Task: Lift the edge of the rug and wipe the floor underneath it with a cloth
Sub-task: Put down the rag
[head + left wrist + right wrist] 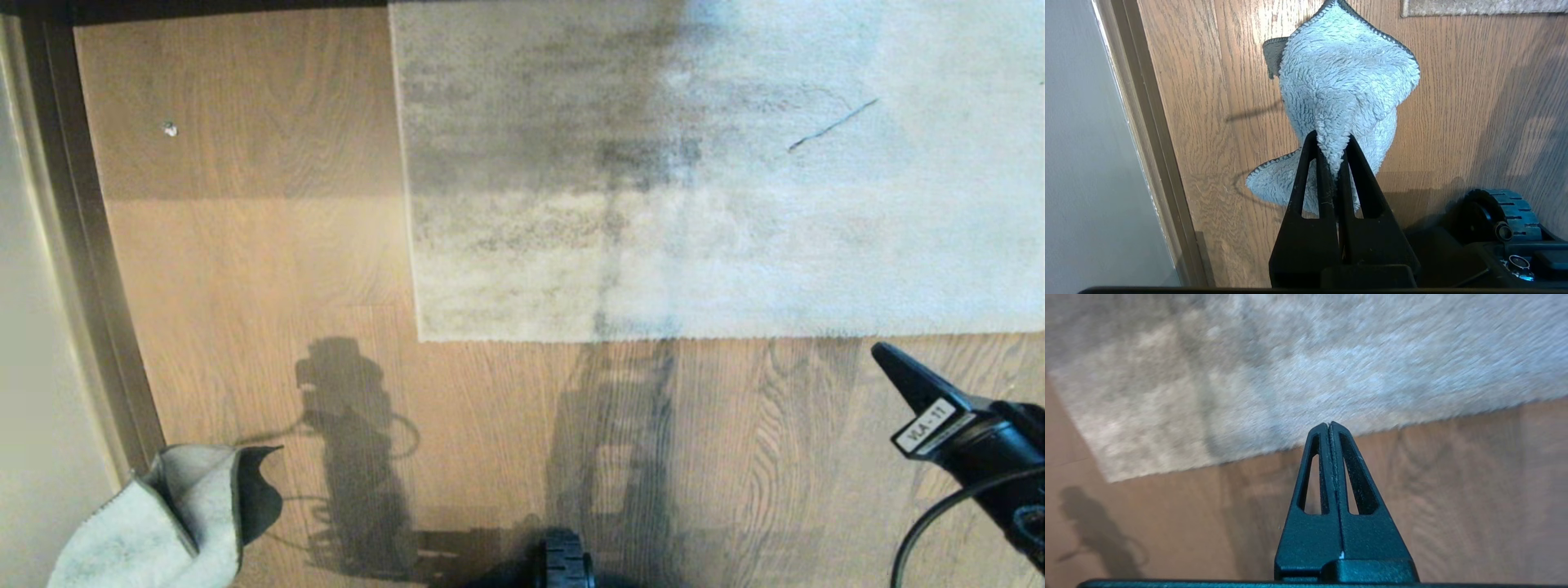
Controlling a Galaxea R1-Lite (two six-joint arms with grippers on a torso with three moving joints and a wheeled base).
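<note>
A pale grey mottled rug (702, 171) lies flat on the wood floor (261, 269); its near rug edge (653, 336) and square corner (420, 336) face me. My right gripper (880, 353) hovers shut and empty just short of that edge, at the right; in the right wrist view its tips (1329, 424) line up with the rug edge (1412, 422). My left gripper (1331, 141) is shut on the fluffy pale cloth (1343, 81), which hangs from it above the floor. In the head view the cloth (155, 523) shows at the bottom left; the gripper holding it is hidden there.
A dark skirting strip (86, 245) and a pale wall (33, 343) run along the left. A small white speck (170, 129) lies on the planks at the far left. My base wheel (567, 563) shows at the bottom centre. A dark line (833, 124) marks the rug.
</note>
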